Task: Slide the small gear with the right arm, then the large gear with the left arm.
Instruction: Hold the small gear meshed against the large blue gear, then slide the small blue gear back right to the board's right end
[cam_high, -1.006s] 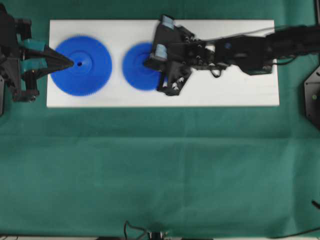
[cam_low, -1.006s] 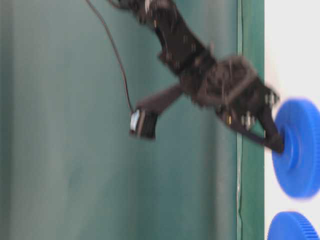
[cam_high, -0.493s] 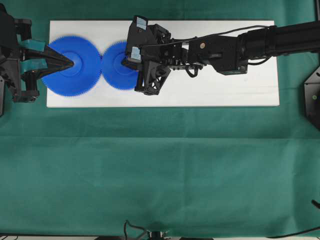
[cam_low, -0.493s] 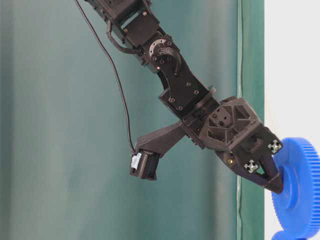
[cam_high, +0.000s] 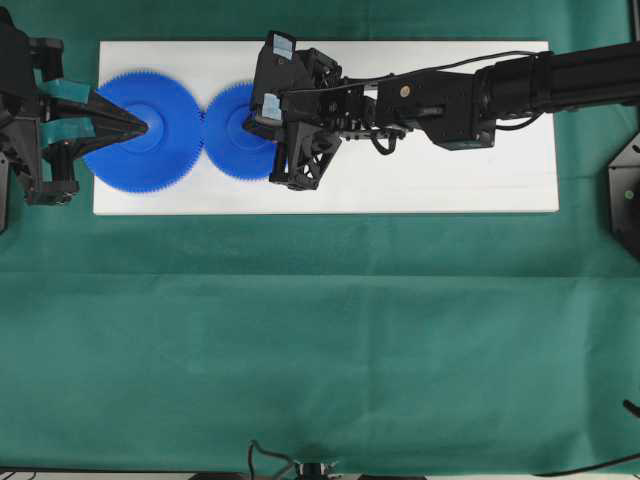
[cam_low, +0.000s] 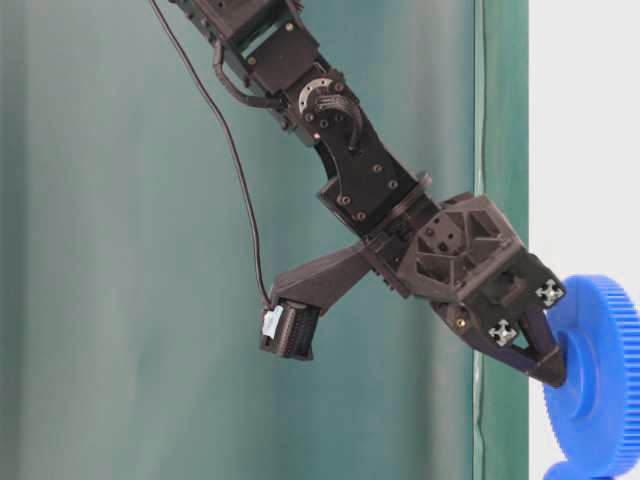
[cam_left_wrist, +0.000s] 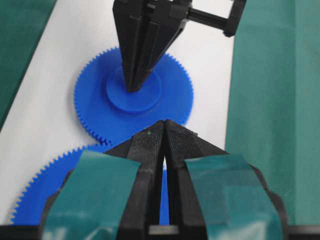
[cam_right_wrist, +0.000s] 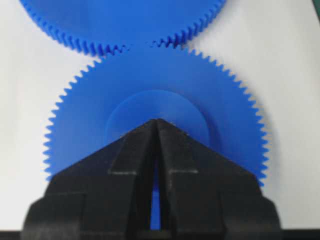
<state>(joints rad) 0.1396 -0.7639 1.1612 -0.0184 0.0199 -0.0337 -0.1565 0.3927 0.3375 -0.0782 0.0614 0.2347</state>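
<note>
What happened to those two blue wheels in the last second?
The right claw, shut with its tip on the small gear, pushed it left along the white board until its teeth met the large gear. The large gear also shifted left, the left claw shut on its hub. Nothing was picked up.

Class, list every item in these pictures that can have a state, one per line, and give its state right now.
small gear: flat on the board, teeth meshed with the large gear.
large gear: flat on the board, hub under the left gripper's tip.
right gripper: shut, tip pressed on the small gear's hub.
left gripper: shut, tip over the large gear.
white board: lying flat on the green cloth.
</note>
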